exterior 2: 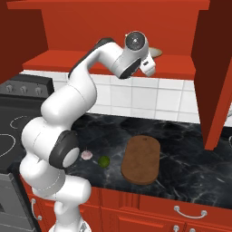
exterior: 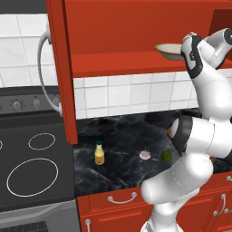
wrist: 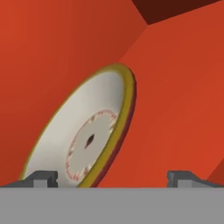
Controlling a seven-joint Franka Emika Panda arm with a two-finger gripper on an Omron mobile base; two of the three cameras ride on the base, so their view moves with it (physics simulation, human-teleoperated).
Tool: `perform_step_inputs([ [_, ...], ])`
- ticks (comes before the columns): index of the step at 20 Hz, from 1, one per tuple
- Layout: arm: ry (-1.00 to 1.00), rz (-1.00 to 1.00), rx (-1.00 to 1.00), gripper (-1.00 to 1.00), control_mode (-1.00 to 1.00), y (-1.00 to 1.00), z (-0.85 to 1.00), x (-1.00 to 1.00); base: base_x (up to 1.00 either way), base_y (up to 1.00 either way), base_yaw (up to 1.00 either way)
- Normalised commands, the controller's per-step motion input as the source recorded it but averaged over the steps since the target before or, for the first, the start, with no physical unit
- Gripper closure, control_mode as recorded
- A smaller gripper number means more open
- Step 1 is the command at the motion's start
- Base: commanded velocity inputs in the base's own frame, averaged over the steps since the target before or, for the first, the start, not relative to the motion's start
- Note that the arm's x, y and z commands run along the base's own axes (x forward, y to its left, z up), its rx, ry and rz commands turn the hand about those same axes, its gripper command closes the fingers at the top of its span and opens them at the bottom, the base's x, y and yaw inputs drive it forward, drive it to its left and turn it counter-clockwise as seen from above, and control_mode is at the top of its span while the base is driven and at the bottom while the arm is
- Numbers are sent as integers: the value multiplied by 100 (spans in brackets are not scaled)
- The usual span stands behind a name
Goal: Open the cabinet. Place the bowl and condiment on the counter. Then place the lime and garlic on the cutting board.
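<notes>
The red cabinet stands open. On its inner shelf rests the beige bowl. In the hand view the bowl looks tilted and close, its lower edge lying between my fingertips, nearer the left one. My gripper is open at the shelf and holds nothing. The yellow condiment stands upright on the black counter. To its right lie the garlic and the lime. The wooden cutting board lies bare just right of the lime.
A dark stovetop with white rings sits left of the counter. The left cabinet door hangs out over the counter's left end, and the right door juts forward at the right. Red drawers run below the counter edge.
</notes>
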Motion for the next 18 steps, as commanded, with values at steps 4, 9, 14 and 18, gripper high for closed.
perform_step_inputs([
  [4,2,0,-1,-100,-100,0,-8,16,0,0,0],
  [9,3,0,-1,-100,-100,0,-2,23,0,0,0],
  [14,1,0,-1,-100,-100,0,0,22,0,0,0],
  [18,1,0,-1,-100,-100,0,-2,17,0,0,0],
])
